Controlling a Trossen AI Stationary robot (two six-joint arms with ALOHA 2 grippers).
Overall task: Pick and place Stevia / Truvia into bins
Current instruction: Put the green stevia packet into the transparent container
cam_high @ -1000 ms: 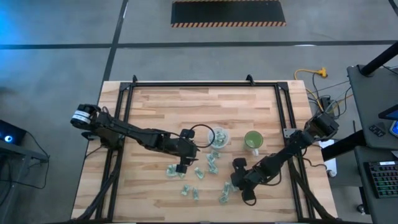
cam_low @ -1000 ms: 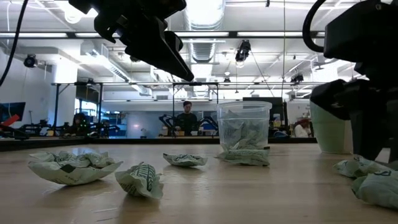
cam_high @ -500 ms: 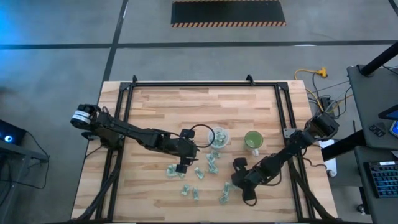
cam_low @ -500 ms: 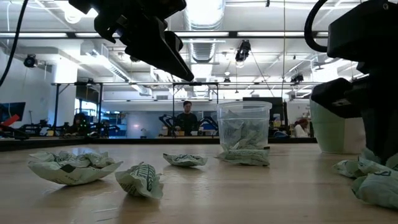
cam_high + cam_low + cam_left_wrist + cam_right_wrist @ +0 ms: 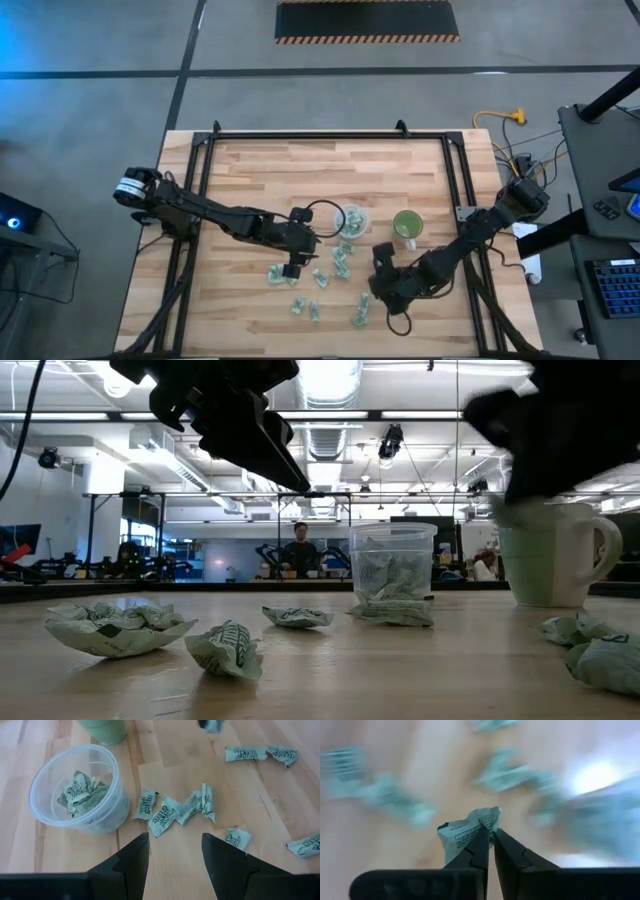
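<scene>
My right gripper (image 5: 490, 842) has its fingers clamped on one sachet (image 5: 467, 831), pinched at the edge with the packet sticking out past the tips. Everything beyond it in the right wrist view is smeared, so I can't tell what's under it. From above, that gripper (image 5: 385, 288) is up off the table, with the green cup (image 5: 407, 226) a bit beyond it and the clear cup (image 5: 351, 220) further over.

Left gripper (image 5: 175, 852) hangs with fingers spread, nothing between them. Just ahead of it is a bunch of loose sachets (image 5: 177, 807) on the wooden table (image 5: 260, 170), and the clear cup sits just beside those, with several packets already inside.
</scene>
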